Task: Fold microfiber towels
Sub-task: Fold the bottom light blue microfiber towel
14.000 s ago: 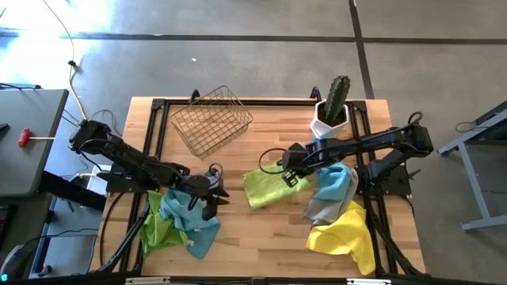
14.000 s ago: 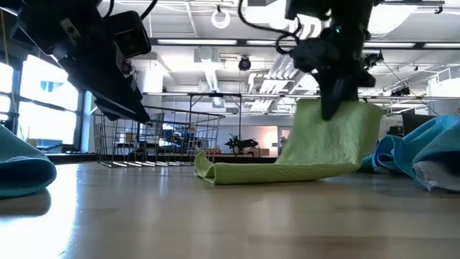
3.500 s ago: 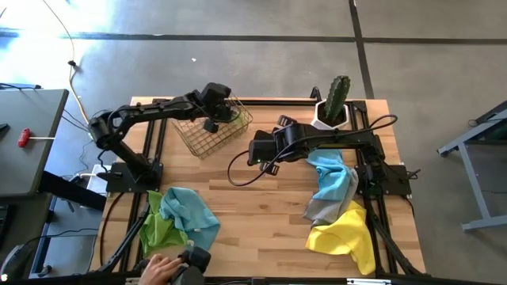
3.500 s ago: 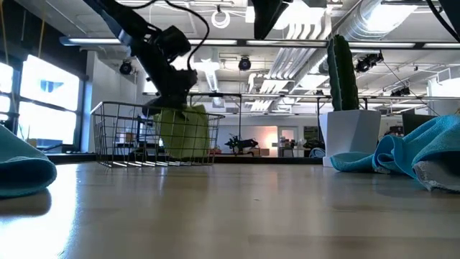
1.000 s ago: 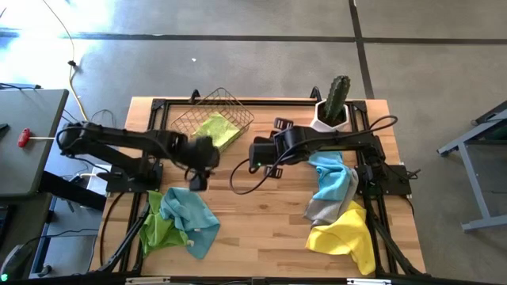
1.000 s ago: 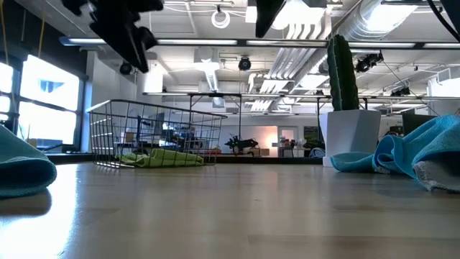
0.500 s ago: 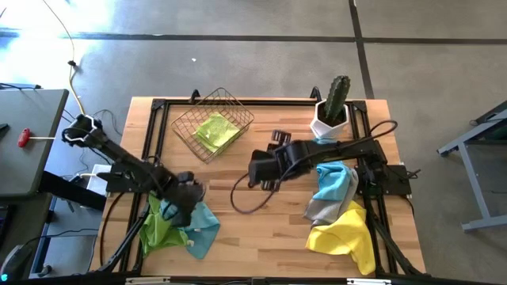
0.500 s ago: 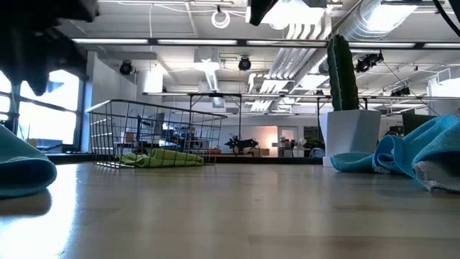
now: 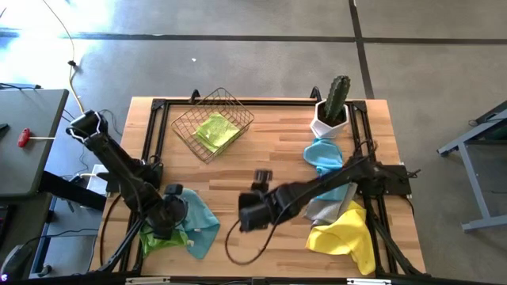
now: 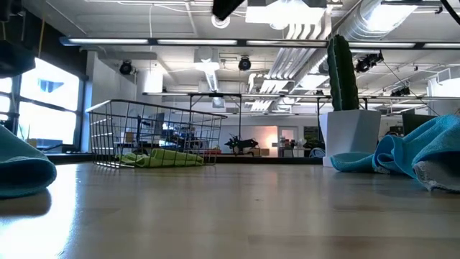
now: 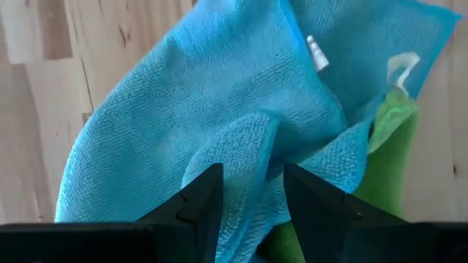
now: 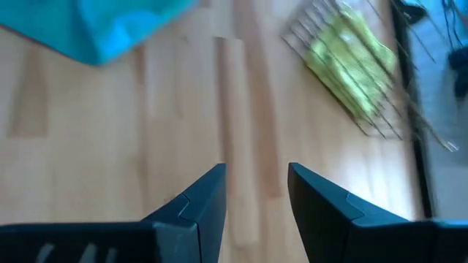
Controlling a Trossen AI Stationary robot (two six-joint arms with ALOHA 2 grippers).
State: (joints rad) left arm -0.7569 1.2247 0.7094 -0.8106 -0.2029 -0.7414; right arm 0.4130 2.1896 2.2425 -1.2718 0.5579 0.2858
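Two arms over the wooden table (image 9: 238, 170) from above: left gripper (image 9: 165, 224) low at the near left corner, directly over a light blue towel (image 9: 198, 222) heaped on a lime green towel (image 9: 154, 240); right gripper (image 9: 247, 214) out over bare boards near the middle, nothing between its fingers. Folded lime green towel in basket (image 9: 214, 129) inside the wire basket (image 9: 186, 127) at the far left. Beside the cactus pot (image 9: 331, 119), a second blue towel (image 9: 325, 154); nearer along the right edge, a grey towel (image 9: 321, 210) and a yellow towel (image 9: 344, 233). At table level: basket with its green cloth (image 10: 162, 157) in the background, cactus (image 10: 342, 65) in its white pot to the right, blue cloth at both picture edges (image 10: 25, 169), (image 10: 417, 155); neither gripper clearly seen. Left wrist camera: fingers (image 11: 201, 201) parted, spread over a raised fold of the blue towel (image 11: 219, 124), green cloth (image 11: 391, 161) peeking out beside it; grip on the fold not closed. Right wrist camera: fingers (image 12: 201, 201) parted and empty above bare wood, basket with green cloth (image 12: 351, 58) blurred farther off, blue cloth (image 12: 102, 25) at one corner.
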